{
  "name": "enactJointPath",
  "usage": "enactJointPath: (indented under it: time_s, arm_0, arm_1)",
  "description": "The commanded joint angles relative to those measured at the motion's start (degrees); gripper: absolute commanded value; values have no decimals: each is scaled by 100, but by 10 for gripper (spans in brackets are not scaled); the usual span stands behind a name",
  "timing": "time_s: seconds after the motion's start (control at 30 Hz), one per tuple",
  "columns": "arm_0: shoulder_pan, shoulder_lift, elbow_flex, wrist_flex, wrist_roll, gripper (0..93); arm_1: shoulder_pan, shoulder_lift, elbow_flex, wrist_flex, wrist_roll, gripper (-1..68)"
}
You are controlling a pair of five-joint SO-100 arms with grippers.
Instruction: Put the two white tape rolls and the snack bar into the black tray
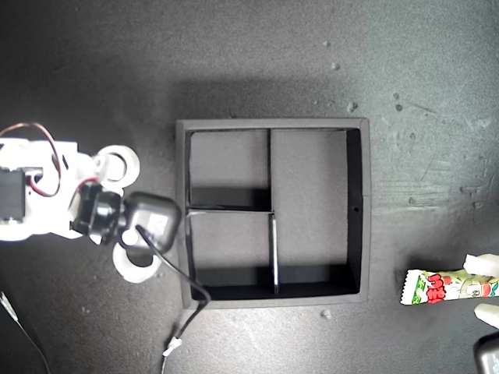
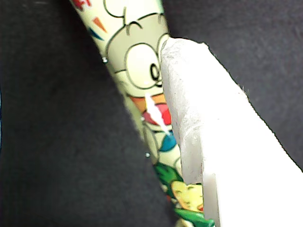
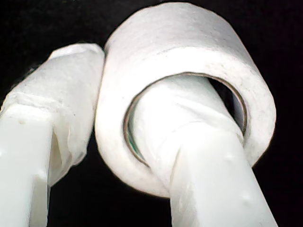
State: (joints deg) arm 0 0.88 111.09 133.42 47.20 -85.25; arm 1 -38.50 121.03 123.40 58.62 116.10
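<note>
Dark grey matting covers the whole work surface (image 1: 257,54). At the exterior view's left, my second gripper (image 3: 113,156) pinches the wall of one white tape roll (image 3: 189,61), one finger through its centre; a second white roll (image 1: 136,265) lies just below it. Both sit just beside the black tray (image 1: 355,206), whose three compartments are empty. At the exterior view's right edge, well apart from the tray, the snack bar (image 1: 448,287) lies lengthwise toward it, my first gripper (image 2: 156,118) closed on its far end.
</note>
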Motion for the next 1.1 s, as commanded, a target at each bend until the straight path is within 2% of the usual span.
enactJointPath:
  time_s: [0.0, 0.17, 0.53, 0.6, 0.73, 0.8, 0.93, 1.07]
  arm_0:
    - [-97, 9, 9, -79, -70, 1]
    - [-114, -404, -167, -79, -97, 1]
    - [53, -264, -255, 26, -149, 0]
    - [105, -123, -325, 132, -123, 0]
    - [229, 229, -369, 202, -9, 0]
    - [272, 422, -387, 202, 105, 0]
    - [325, 949, -563, 290, 466, 0]
    - [237, 1512, -958, 809, 782, 0]
  arm_1:
    - [-255, -114, 79, -281, 712, 238]
    - [-475, -483, 387, -896, 1362, 254]
    - [-439, -1274, 914, -1389, 2039, 251]
    - [-439, -1274, 1099, -1389, 2057, 209]
    - [-439, -1283, 1433, -1371, 2109, 58]
    - [-325, -1283, 1336, -1178, 1942, 0]
    - [105, -1274, 492, 26, 1099, 0]
    - [659, -1274, -571, 1222, -246, 0]
